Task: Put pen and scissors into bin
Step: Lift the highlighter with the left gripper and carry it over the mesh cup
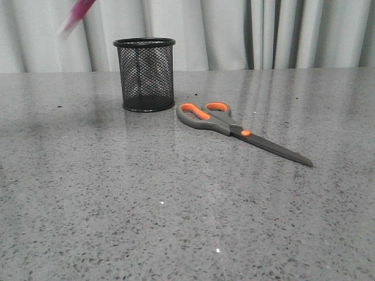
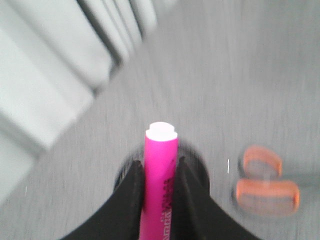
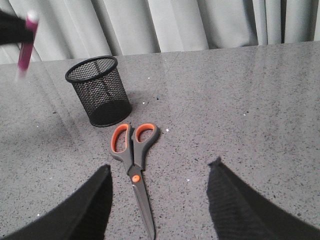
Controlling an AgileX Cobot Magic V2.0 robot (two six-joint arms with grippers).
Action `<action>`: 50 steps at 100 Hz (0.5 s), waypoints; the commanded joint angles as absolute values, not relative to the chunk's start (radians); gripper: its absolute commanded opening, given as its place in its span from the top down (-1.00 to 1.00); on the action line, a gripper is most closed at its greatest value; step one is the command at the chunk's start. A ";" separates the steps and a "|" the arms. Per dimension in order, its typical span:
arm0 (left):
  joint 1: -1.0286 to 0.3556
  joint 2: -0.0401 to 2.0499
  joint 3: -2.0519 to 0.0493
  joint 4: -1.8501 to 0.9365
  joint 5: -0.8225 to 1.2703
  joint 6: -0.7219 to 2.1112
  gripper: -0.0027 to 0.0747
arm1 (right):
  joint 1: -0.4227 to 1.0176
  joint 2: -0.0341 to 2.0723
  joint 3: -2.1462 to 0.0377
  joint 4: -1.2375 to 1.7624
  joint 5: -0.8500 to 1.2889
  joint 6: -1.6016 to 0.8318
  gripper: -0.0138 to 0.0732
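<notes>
While raised, left gripper (image 2: 159,200) clamps pen (image 2: 160,170) — tilted

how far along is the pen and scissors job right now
Nothing is in the bin yet; through the mesh it looks empty. In hand: the left gripper is shut on the pen, held in the air up and to the left of the bin. Left to do: drop the pen in, then the scissors, which lie flat on the table beside the bin, with the right gripper open above them.
</notes>
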State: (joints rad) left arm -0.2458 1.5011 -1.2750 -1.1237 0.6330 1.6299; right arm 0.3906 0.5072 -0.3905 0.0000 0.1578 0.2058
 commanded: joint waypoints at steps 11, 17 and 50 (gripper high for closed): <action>-0.256 1.489 -1.307 -1.734 0.663 1.963 0.98 | 0.394 0.518 -0.429 -0.014 0.083 0.191 -0.19; -0.256 1.510 -1.307 -1.850 0.690 2.024 0.98 | 0.394 0.518 -0.429 -0.014 0.083 0.191 -0.19; -0.256 1.683 -1.354 -1.850 0.931 2.031 0.98 | 0.394 0.518 -0.429 -0.014 0.084 0.191 -0.19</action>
State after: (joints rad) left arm -0.2478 1.6890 -1.2988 -1.7630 0.8208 2.0267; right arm 0.3906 0.5072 -0.3905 0.0000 0.1578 0.2058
